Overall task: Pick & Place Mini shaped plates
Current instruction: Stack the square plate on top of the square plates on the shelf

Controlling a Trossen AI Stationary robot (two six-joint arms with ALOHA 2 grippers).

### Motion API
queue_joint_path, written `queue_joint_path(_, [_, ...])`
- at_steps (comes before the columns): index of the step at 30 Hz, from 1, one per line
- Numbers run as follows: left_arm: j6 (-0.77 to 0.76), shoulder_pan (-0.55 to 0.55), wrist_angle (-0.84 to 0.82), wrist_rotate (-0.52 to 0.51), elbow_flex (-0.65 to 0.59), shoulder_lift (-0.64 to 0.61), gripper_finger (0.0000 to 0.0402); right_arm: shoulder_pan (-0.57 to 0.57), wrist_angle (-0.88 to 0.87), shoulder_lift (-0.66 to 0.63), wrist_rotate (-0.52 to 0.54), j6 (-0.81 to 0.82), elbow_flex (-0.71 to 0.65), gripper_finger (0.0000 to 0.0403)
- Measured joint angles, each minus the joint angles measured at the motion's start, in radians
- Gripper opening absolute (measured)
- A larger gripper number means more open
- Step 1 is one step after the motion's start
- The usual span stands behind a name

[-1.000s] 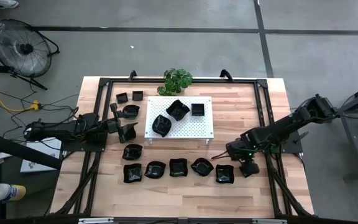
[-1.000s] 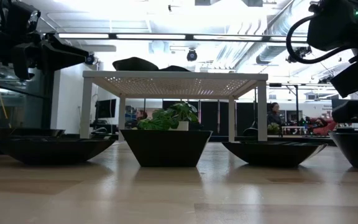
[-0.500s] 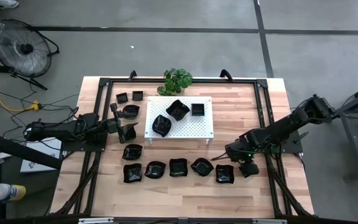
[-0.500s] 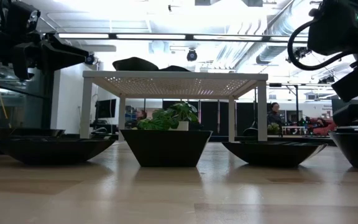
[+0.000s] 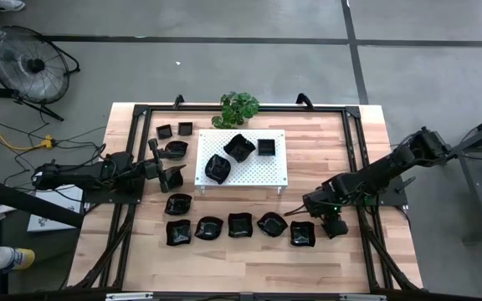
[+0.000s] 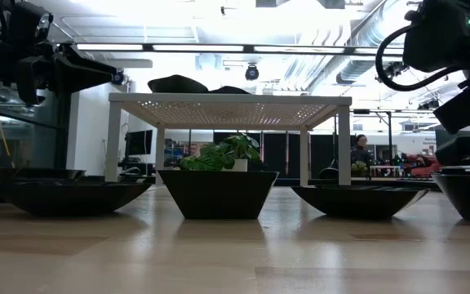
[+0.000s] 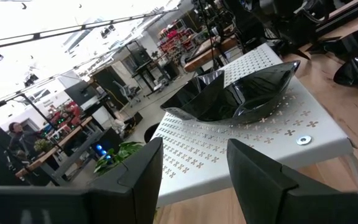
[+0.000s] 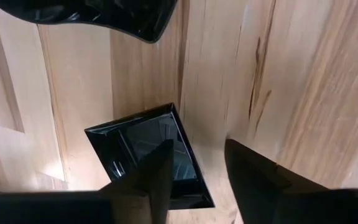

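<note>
The right gripper [image 5: 325,219] is held over a square plate [image 8: 146,154], jaws parted around its rim. The left gripper [image 5: 176,175] is open, empty, beside the white board [image 5: 243,158].

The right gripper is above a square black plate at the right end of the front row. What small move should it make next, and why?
Probably close the right gripper fully on the square plate. One finger stands over the dish, the other outside its rim on bare wood, so the rim lies between them, not yet pinched.
</note>
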Motion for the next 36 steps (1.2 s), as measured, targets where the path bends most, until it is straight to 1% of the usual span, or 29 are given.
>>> queue_joint_path(4, [0.000,0.000,0.000,0.000,0.000,0.000,0.0175,0.000,-0.002,0.000,-0.002,0.001,0.000,0.0099])
queue_joint_path(8, [0.000,0.000,0.000,0.000,0.000,0.000,0.0175,0.000,-0.003,0.000,-0.009,0.001,0.000,0.0076])
queue_joint_path(22, [0.000,0.000,0.000,-0.004,0.000,0.000,0.0175,0.000,-0.006,0.000,-0.011,0.003,0.000,0.0023])
queue_joint_path(26, [0.000,0.000,0.000,-0.004,0.000,0.000,0.0175,0.000,-0.005,0.000,-0.019,0.045,0.000,0.0006])
queue_joint_path(32, [0.000,0.000,0.000,-0.004,0.000,0.000,0.0175,0.000,0.017,-0.004,-0.050,0.114,0.000,0.0007])
queue_joint_path(36, [0.000,0.000,0.000,-0.004,0.000,0.000,0.0175,0.000,0.025,-0.030,-0.057,0.156,0.003,0.0003])
